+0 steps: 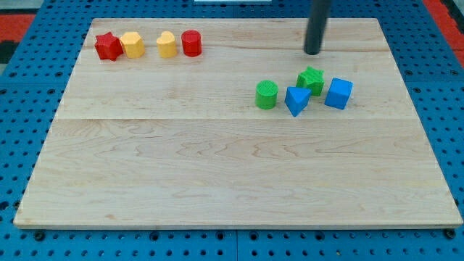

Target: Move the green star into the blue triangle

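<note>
The green star (pixel 312 80) sits at the view's upper right and touches the blue triangle (pixel 296 100), which lies just below and to its left. My tip (pixel 312 53) stands a short way above the green star, apart from it. A blue cube (pixel 338 93) lies close to the right of the star. A green cylinder (pixel 267 95) lies to the left of the triangle.
At the view's top left there is a row: a red star (pixel 108 46), a yellow hexagon-like block (pixel 133 44), a yellow block (pixel 167 44) and a red cylinder (pixel 191 43). The wooden board (pixel 217 167) rests on a blue pegboard.
</note>
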`<state>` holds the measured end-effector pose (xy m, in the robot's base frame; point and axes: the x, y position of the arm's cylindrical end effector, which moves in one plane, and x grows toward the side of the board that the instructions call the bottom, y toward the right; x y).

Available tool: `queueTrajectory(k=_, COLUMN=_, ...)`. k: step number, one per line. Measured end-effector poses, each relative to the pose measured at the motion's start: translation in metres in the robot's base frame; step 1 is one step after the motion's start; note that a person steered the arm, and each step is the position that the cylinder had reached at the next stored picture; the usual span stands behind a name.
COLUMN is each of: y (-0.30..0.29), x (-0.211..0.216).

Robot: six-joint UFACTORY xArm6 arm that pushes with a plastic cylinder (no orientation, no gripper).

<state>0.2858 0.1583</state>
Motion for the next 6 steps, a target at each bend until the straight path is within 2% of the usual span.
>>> queueTrajectory(k=1, y=0.01, x=0.024)
queueTrajectory(k=3, y=-0.022, x=0.069)
queueTrajectory(k=5, y=-0.028, x=0.073)
queueTrajectory(k=6, y=-0.057, x=0.064)
